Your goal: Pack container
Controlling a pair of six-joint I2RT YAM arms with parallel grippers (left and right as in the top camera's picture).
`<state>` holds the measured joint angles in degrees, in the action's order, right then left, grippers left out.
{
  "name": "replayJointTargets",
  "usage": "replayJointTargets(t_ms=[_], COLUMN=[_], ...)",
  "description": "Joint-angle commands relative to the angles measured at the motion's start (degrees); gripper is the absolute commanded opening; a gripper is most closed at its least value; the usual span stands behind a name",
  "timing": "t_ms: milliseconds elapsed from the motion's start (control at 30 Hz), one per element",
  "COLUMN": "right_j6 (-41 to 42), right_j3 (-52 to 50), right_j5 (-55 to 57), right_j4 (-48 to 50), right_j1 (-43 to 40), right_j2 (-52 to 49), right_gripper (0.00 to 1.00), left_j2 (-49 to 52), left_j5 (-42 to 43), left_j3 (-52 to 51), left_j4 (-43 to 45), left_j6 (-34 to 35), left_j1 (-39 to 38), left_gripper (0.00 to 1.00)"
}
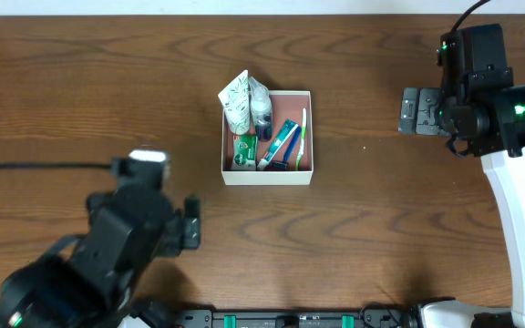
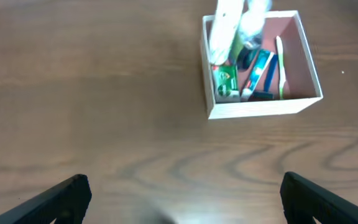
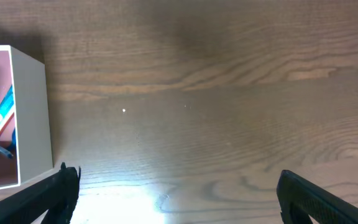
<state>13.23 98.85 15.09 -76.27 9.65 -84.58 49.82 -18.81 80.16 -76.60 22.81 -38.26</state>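
The container (image 1: 267, 177) was found near the middle of the wooden table (image 1: 80, 91), its white outer walls upright and its reddish-brown inside left open to the overhead camera. It was already loaded. A white pouch (image 1: 237, 102) with green print was propped in the far left corner, its top sticking out over the rim. A dark bottle (image 1: 262, 117) was tucked just beside the pouch. A green carton (image 1: 243, 150) was laid against the left wall, and white lettering could be made out on it, but it was too small and blurred to be read. A blue tube (image 1: 281, 141) was set at a slant in the middle, its printing likewise unreadable. A green and white toothbrush (image 1: 303, 128) was laid along the right side.

The left gripper (image 2: 186, 190) was held over bare wood, well apart from the container, its jaws spread wide and nothing caught between them. The right gripper (image 3: 179, 182) was also held above bare table, off to the container's right, its jaws parted wide and empty. The box's right wall and part of its inside were caught at the edge of that wrist view.
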Motion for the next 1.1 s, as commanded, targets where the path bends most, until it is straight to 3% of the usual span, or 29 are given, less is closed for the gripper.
replayJointTargets(t_ms=[0, 100, 300, 500, 800, 933, 1067], right_j6=[0.90, 0.90, 0.90, 0.90, 0.90, 0.90, 0.90], right_j3=[0.66, 0.66, 0.66, 0.66, 0.66, 0.66, 0.66], right_j5=[0.79, 0.79, 0.79, 0.79, 0.79, 0.79, 0.79], right_j4=[-0.02, -0.02, -0.04, -0.02, -0.04, -0.02, -0.04], right_j1=[-0.22, -0.22, -0.22, -0.22, -0.22, -0.22, -0.22], right_j2=[0.31, 0.31, 0.31, 0.31, 0.31, 0.31, 0.31], right_gripper=[0.99, 0.99, 0.99, 0.99, 0.99, 0.99, 0.99], left_j2=[-3.37, -6.25, -12.83, -21.66, -33.16, -37.35, -42.23], left_j5=[-3.43, -6.03, -5.86, 2.43, 15.08, 18.14, 18.45], left_j3=[-0.39, -2.16, -11.41, -26.88, -53.29, -63.08, -70.20], left_j4=[-0.94, -0.17, 9.51, 33.27, 68.06, 77.92, 81.99], left_j6=[6.03, 6.01, 5.27, -5.20, -16.26, -17.00, -17.00], left_j1=[0.09, 1.25, 15.74, 26.64, 33.27, 35.19, 36.50], left_gripper=[0.98, 0.98, 0.98, 0.98, 0.98, 0.98, 0.98])
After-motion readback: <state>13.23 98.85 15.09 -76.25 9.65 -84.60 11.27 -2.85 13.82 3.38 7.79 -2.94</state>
